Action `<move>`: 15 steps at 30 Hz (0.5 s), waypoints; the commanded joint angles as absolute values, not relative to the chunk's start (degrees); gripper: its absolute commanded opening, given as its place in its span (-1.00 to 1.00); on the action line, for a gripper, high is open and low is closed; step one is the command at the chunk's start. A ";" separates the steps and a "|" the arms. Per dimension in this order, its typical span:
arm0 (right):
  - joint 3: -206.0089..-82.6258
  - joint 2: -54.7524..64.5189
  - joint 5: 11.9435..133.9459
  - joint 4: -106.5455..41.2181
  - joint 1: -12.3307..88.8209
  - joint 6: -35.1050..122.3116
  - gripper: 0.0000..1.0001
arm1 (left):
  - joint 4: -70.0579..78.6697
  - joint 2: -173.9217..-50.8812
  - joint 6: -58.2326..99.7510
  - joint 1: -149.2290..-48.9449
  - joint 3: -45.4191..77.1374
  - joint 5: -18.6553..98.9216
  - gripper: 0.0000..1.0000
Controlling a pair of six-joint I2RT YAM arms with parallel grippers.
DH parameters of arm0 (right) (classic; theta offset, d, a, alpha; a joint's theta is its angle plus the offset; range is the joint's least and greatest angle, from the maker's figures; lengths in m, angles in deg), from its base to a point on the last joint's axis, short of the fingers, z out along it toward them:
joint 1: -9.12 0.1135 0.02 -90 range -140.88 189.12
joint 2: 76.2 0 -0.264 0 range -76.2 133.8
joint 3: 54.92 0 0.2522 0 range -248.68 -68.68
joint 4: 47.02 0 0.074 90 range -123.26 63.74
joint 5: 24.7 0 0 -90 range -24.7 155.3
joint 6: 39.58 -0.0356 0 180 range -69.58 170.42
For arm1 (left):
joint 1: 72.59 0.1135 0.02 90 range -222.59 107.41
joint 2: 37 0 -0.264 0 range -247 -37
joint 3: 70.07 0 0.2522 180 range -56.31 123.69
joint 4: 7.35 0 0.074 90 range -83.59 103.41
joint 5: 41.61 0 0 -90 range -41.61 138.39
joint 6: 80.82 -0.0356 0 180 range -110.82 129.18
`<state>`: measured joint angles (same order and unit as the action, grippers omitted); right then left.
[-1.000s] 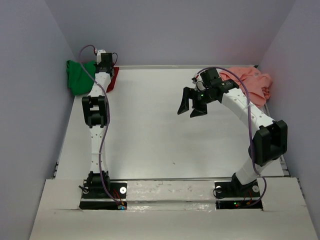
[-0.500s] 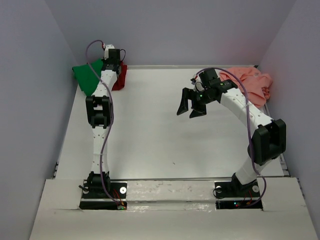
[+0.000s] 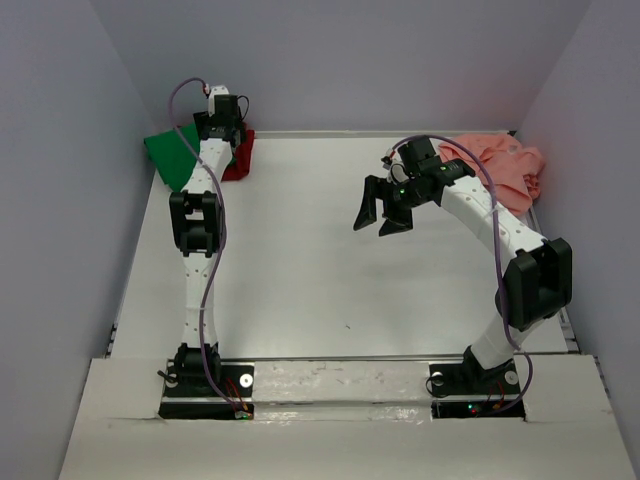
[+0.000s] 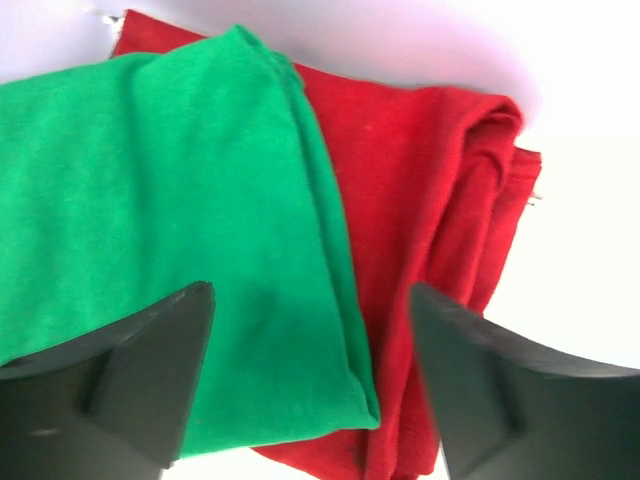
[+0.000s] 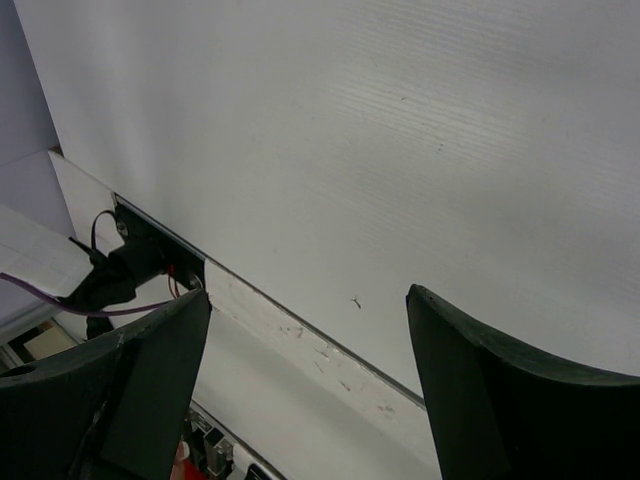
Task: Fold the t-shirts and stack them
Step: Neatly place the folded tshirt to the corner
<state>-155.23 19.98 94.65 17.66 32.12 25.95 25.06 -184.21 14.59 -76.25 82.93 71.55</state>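
Left claw (image 4: 310, 295): jaws stand wide apart, nothing between them. It is poised over the two-shirt pile at the far left corner of the table (image 3: 300, 270).

Green t-shirt (image 4: 150, 200): folded flat, lying on top of the dark red t-shirt (image 4: 430, 190). Its folded edge runs below the gap between the jaws. Most of the green cloth sits under and beyond the left finger. The red shows as a strip under and beyond the right finger, with bunched folds along its outer edge.

Judgement: green on red reads as the stack begun, and the parted jaws fit a claw that is letting go, not taking hold.

Right claw (image 3: 383, 215): open and empty, held up over bare table. The salmon pink t-shirt (image 3: 505, 165) lies behind it in the far right corner as an unfolded heap. Judgement: this arm is parked clear of the left arm's work, near the shirt left to do.

Hard to make out:
- Overhead, the left arm covers the middle of the pile; a large part of the green and a strip of red show.
- The wrist view cuts off the green shirt at the left and bottom edges, so its full outline is unknown.
- Whether the left fingertips touch the cloth is not clear; probably just above.
- The pink heap is partly behind the right arm, and the right wrist view misses it.
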 commanded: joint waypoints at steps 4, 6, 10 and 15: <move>-156.66 19.34 94.83 15.43 32.67 25.54 0.70 | 23.81 -179.47 15.68 -76.54 83.70 71.32 0.98; -156.66 19.43 94.92 15.08 32.67 25.54 0.69 | 24.07 -178.77 15.60 -76.37 83.61 73.87 0.98; -157.10 19.87 94.49 14.38 32.67 25.81 0.69 | 24.78 -175.78 17.08 -74.96 82.74 72.84 0.91; -158.59 21.27 93.87 13.24 32.67 26.86 0.71 | 30.13 -170.86 21.31 -74.69 79.93 63.44 0.98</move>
